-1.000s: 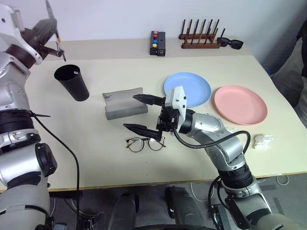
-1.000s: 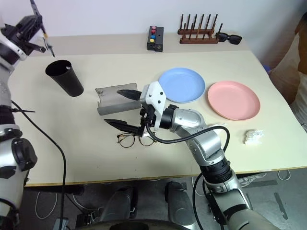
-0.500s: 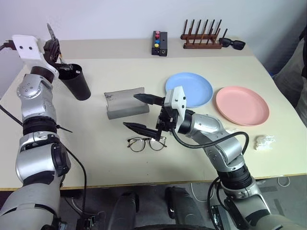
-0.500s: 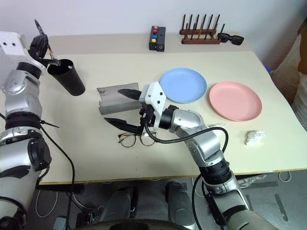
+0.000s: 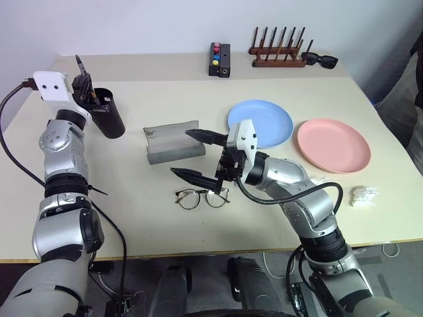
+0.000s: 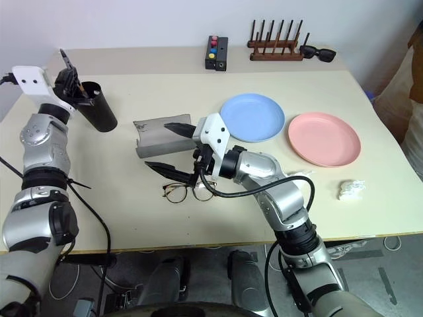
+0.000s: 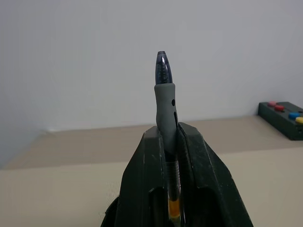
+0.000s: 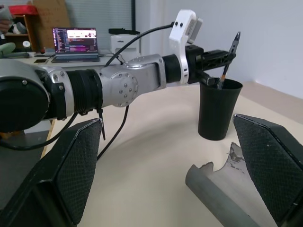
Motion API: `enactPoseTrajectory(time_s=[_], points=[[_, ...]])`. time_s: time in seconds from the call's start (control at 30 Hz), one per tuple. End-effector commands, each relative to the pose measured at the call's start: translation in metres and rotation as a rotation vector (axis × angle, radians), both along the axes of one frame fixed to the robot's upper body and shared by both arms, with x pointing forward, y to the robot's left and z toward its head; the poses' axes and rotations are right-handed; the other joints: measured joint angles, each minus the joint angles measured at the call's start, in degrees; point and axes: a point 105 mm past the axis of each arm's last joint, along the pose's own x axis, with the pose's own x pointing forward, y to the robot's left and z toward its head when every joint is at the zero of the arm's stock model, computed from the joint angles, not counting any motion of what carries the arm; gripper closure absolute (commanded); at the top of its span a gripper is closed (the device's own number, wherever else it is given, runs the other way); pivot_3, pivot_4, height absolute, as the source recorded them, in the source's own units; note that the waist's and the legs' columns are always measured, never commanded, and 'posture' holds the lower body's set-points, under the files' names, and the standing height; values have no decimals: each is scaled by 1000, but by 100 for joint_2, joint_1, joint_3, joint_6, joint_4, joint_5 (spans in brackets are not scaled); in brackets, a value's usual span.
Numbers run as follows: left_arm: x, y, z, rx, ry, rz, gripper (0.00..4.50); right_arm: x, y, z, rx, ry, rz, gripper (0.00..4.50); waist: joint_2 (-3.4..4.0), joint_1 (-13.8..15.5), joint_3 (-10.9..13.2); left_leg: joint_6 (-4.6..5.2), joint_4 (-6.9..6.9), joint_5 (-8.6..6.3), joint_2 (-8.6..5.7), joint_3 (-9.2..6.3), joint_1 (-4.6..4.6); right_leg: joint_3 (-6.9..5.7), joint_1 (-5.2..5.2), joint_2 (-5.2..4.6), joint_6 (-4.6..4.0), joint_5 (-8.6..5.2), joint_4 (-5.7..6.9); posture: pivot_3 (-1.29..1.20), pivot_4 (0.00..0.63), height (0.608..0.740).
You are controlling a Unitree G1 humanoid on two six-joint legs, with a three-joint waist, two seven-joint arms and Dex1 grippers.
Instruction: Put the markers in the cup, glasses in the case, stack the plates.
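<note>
My left gripper [image 5: 84, 84] is shut on a marker [image 7: 164, 94], a grey-bodied stick with a dark tip. It holds the marker at the mouth of the black cup [image 5: 107, 114] at the table's far left, with the marker's lower end [image 8: 222, 78] dipping inside the rim. My right gripper [image 5: 182, 153] stands open and empty in front of the grey case [image 5: 173, 142], well above the table. The case lies open. The blue plate [image 5: 261, 123] and the pink plate [image 5: 332, 145] lie side by side on the right.
At the back edge stand a wooden peg rack [image 5: 276, 51], black sunglasses [image 5: 322, 61] and a black box with coloured buttons [image 5: 218, 59]. A crumpled white scrap [image 5: 363, 195] lies near the right front. A person [image 5: 408, 99] is at the right edge.
My left gripper has come down with the marker from above and behind the cup to its rim. The right gripper has stayed where it was.
</note>
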Motion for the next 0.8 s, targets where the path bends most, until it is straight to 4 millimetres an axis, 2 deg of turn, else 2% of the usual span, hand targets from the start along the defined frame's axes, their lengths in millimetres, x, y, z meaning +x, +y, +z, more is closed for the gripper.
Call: enactPoseTrajectory(time_s=[0.03, 0.13, 0.3, 0.63, 0.73, 0.8], points=[[-5, 1, 17, 2, -68, 4, 4092, -7, 2, 12, 30, -55, 17, 0, 0, -2, 0, 0, 0, 0, 0, 0, 0, 0, 0, 0, 0, 0, 0, 0, 150, 735], [-4, 1, 16, -1, -63, 2, 2786, -7, 2, 12, 30, -56, 16, 0, 0, -5, 0, 0, 0, 0, 0, 0, 0, 0, 0, 0, 0, 0, 0, 0, 150, 735], [-4, -2, 15, 0, -62, -7, 239, -7, 2, 12, 30, -54, 13, 0, 0, -5, 0, 0, 0, 0, 0, 0, 0, 0, 0, 0, 0, 0, 0, 0, 150, 735], [-5, -6, 20, -12, -83, -39, 239, -6, 1, 12, 28, -53, 10, 0, 0, -5, 0, 0, 0, 0, 0, 0, 0, -1, 0, 0, 0, 0, 0, 0, 150, 735], [-7, -23, 40, 1, -121, -150, 239, -4, -2, 11, 20, -58, -7, 0, 0, -5, 0, 0, 0, 0, 0, 0, 0, -1, 0, 0, 0, 0, 0, 0, 150, 735], [-9, -41, 49, 35, -109, -280, 239, 0, -8, 12, 11, -63, -31, 0, 0, 0, 0, 0, 0, 0, 0, 0, 0, 0, 1, 0, 0, 0, -1, 0, 150, 735]])
